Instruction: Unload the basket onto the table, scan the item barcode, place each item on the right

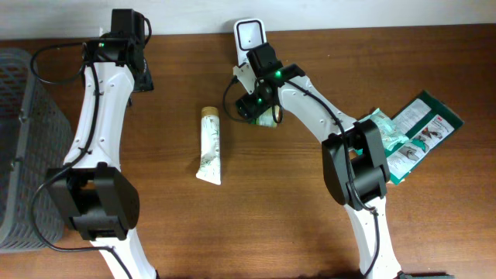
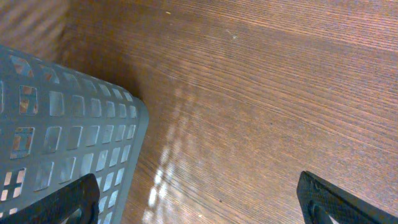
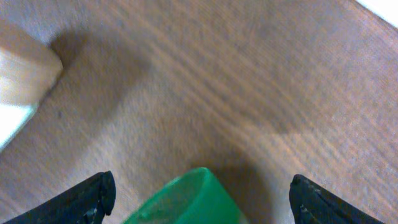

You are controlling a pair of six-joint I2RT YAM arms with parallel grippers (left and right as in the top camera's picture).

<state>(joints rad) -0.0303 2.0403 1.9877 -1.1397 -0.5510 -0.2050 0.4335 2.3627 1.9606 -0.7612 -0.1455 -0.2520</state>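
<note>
A white barcode scanner (image 1: 249, 35) stands at the table's back edge. Just in front of it my right gripper (image 1: 262, 115) hangs over a small green item (image 1: 269, 118). In the right wrist view the green item (image 3: 186, 199) lies between the wide-apart fingers (image 3: 87, 199), with a gap on each side; the gripper (image 3: 200, 200) is open. No barcode shows. A white tube with a beige cap (image 1: 209, 146) lies left of it; its cap (image 3: 22, 68) shows at the wrist view's left edge. My left gripper (image 1: 142, 77) is open over bare wood (image 2: 199, 199).
A grey mesh basket (image 1: 19, 139) stands at the left edge, close beside the left fingers (image 2: 68, 199). Green and white packets (image 1: 415, 132) lie at the right, beside the middle of the right arm. Both arms' bases stand near the front edge.
</note>
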